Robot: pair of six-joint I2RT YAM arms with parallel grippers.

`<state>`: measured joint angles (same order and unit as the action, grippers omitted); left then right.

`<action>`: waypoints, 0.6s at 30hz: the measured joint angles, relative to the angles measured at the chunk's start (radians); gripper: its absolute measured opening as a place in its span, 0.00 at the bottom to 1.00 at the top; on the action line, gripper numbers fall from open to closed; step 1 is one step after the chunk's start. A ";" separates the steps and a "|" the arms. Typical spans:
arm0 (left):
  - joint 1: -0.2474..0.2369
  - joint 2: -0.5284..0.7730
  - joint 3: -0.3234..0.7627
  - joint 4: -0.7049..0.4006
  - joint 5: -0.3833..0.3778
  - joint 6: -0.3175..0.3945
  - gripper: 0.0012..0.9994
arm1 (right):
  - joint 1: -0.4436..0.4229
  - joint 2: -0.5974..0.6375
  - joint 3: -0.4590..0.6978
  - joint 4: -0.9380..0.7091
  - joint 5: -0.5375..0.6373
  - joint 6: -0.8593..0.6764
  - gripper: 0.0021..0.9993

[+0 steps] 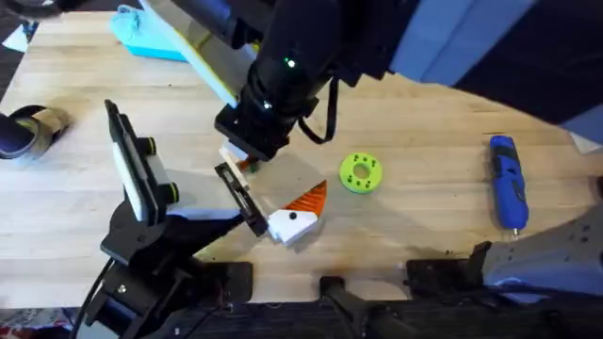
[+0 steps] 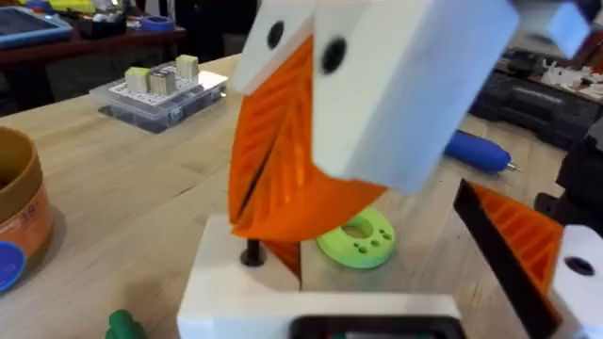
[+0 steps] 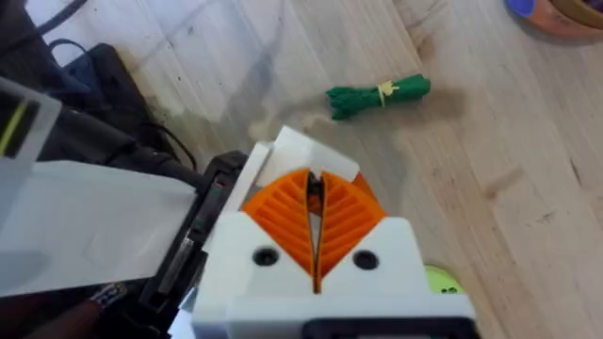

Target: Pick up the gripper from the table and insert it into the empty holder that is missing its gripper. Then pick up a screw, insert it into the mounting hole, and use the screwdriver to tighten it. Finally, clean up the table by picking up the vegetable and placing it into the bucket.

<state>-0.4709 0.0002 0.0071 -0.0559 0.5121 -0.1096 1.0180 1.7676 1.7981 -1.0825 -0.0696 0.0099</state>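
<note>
Wooden table (image 1: pixel 424 217) of light planks carries everything. Near the front edge a finger of the left gripper (image 1: pixel 294 222) hangs above the table, a white block with a dark hole and an orange ribbed pad. Over it the right gripper (image 3: pixel 316 226) has its orange pads pressed together; the left gripper is wide open. At right lies the blue screwdriver (image 1: pixel 506 182). No writing can be read on the bucket (image 2: pixel 17 221), only a blue label.
</note>
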 joint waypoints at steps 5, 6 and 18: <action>0.000 0.000 0.000 0.000 0.000 0.000 0.99 | 0.000 0.005 0.000 0.003 -0.003 -0.004 0.00; 0.000 0.000 0.000 0.000 0.000 0.000 0.99 | 0.000 0.005 0.000 0.003 -0.003 -0.004 0.00; 0.000 0.000 0.000 0.000 0.000 0.000 0.99 | 0.000 0.005 0.000 0.001 -0.029 -0.020 0.00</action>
<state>-0.4709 0.0002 0.0071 -0.0556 0.5121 -0.1093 1.0180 1.7722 1.7981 -1.0812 -0.0984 -0.0097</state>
